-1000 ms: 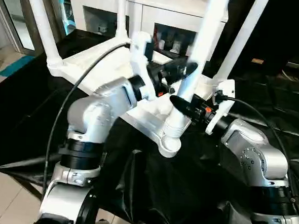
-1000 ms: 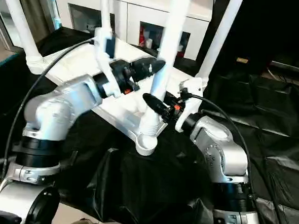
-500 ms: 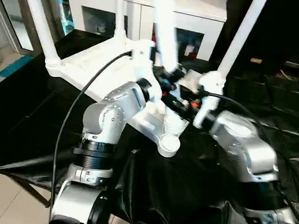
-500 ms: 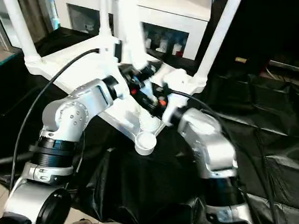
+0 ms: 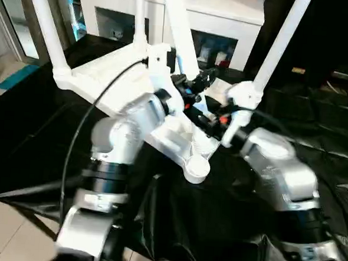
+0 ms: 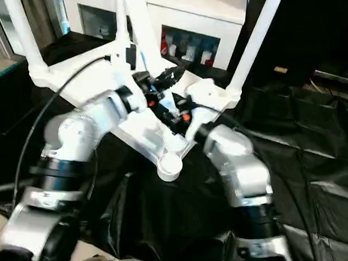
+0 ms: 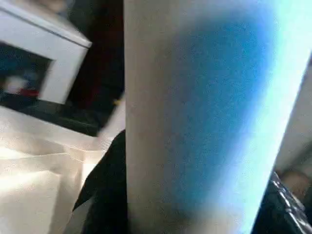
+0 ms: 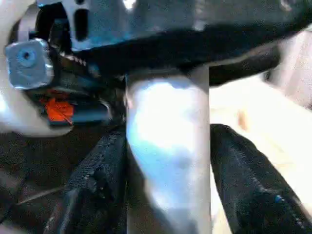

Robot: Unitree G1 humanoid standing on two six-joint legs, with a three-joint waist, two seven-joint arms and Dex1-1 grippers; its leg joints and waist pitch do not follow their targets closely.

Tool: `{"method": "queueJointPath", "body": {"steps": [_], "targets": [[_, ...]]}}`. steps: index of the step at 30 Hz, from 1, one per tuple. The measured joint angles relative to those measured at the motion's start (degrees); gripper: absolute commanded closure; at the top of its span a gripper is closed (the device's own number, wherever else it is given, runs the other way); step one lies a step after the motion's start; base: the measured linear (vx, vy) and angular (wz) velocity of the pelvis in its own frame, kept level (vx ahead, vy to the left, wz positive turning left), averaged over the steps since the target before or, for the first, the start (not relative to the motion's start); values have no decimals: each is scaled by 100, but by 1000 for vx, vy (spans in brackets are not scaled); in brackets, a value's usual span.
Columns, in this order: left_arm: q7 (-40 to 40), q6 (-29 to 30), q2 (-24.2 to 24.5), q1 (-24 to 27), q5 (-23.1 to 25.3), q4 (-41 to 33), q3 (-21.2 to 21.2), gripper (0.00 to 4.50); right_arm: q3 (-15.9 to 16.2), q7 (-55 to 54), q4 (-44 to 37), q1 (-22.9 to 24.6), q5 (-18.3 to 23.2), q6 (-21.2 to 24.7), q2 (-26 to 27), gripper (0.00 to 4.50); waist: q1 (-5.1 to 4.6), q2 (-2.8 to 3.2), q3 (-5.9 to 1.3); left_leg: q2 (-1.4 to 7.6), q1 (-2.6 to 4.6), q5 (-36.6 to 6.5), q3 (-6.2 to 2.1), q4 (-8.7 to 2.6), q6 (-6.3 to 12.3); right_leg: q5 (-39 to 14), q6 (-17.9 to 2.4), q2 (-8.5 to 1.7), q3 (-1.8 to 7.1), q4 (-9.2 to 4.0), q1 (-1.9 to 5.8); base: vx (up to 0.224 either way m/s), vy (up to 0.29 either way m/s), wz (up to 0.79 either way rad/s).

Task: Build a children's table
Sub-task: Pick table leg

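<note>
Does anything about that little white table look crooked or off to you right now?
Yes. The upside-down children's table has three legs standing straight in their corner sockets, but the fourth leg, held between the left gripper and right gripper, leans sharply left. The near corner socket looks unfilled, so that leg seems not seated.

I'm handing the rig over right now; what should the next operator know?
Left gripper: shut on the tilted fourth leg.
Right gripper: at the same leg lower down, grip unclear.
Tabletop: upside down on the black cloth.
Done: three legs stand upright in their corners.
Left: stand the fourth leg straight in the near corner socket; seating not visible.
</note>
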Motion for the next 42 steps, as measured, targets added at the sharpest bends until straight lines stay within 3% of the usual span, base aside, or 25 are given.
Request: {"method": "queueJointPath", "body": {"steps": [6, 17, 20, 22, 24, 31, 33, 37, 39, 42], "targets": [[-1210, 197, 655, -29, -162, 102, -75, 262, -33, 1254, -178, 272, 443, 643, -853, 160, 25, 0, 0, 0, 2, 0, 0, 1, 1, 1, -2, 0, 0, 2, 2, 0, 0, 0], [-2597, 730, 780, -9, -930, -199, -280, 262, 205, 2009, -370, 228, 857, 910, -1020, 160, 21, 0, 0, 1, 13, 2, 1, 4, 1, 3, -5, 0, 1, 13, 5, 0, 0, 0], [-2697, 739, 759, -9, -933, -196, -301, 262, 247, 2059, -369, 227, 929, 1024, -1020, 194, 28, -1, 0, 1, 12, 3, 1, 7, 2, 3, -5, -1, 1, 12, 6, 0, 0, 0], [-2698, 748, 763, -9, -948, -195, -297, 262, 253, 2101, -370, 228, 1008, 1074, -1024, 199, 29, -1, 0, 1, 12, 2, 1, 7, 2, 3, -5, -1, 1, 12, 7, 0, 0, 0], [-2698, 765, 768, -9, -977, -195, -300, 262, 253, 2119, -373, 228, 1050, 1127, -1038, 235, 28, -1, 0, 1, 12, 2, 1, 7, 2, 3, -5, -1, 0, 12, 7, 0, 0, 0], [-2665, 668, 762, 41, -963, -195, -277, 262, 252, 1993, -369, 229, 1034, 1147, -961, 256, 26, -1, 0, 1, 12, 3, 1, 7, 2, 3, -5, -1, 0, 12, 6, 0, 0, 0], [-2518, 603, 730, 63, -879, -178, -222, 206, 247, 1732, -338, 230, 914, 1047, -780, 257, 15, -1, 0, 2, 12, 3, 0, 7, 1, 3, -5, -1, 0, 16, 4, 0, 0, 0], [-1860, 341, 422, 62, -690, -114, -107, 169, 237, 946, -187, 223, 557, 700, -357, 257, 19, -3, -2, 2, 11, 4, 0, 8, 0, 3, -5, -1, 0, 15, 5, 0, 0, 0], [-1269, 126, 260, 52, -362, -51, -127, 145, 236, 489, -19, 198, 348, 581, -147, 257, 23, -4, -2, 1, 10, 4, 0, 9, 0, 3, -5, -1, 1, 12, 7, 0, 0, 0], [-394, -125, 98, 39, 186, 110, -233, 145, 201, -60, 162, 144, 89, 471, 39, 257, 17, -5, -2, 1, 6, 4, 0, 9, 0, 4, -3, -1, 1, 8, 7, 0, 0, 0]]}}
